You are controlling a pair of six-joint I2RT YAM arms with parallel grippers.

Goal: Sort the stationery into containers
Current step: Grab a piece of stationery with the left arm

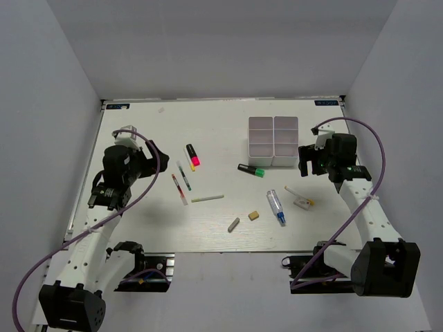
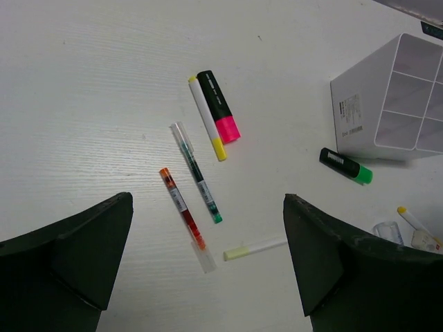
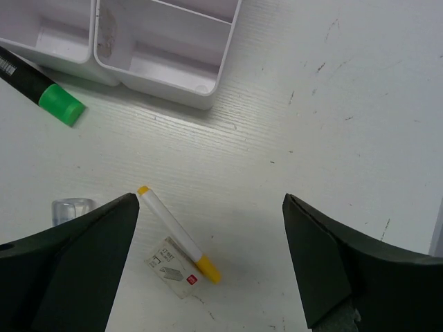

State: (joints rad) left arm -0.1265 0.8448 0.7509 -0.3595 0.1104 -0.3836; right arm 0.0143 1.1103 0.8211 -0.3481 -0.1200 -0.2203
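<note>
While all six compartments of the box (image 1: 273, 160) look bare and every piece lies out on the tabletop (image 1: 208, 124), I'd call this the opening pick. The right jaws hang wide apart, gripping nothing, just beside the box and over the yellow-ended pen (image 3: 173, 232). That pen lies against the white eraser (image 3: 169, 271), seemingly across its edge. Its long axis runs diagonally in the wrist view, small yellow tip up-left toward the box, longer yellow end down-right.

The next move, I reckon, calls for a wrist turn so the jaws close across the thin barrel, then a descent that misses the eraser.

Over on the other side, the left jaws are just as far apart and empty above the red pen (image 2: 183, 218). It lies slanted too, orange end up-left, with the green pen (image 2: 197, 173) near and almost parallel to it. The pink marker (image 2: 219, 106) lies beyond.
</note>
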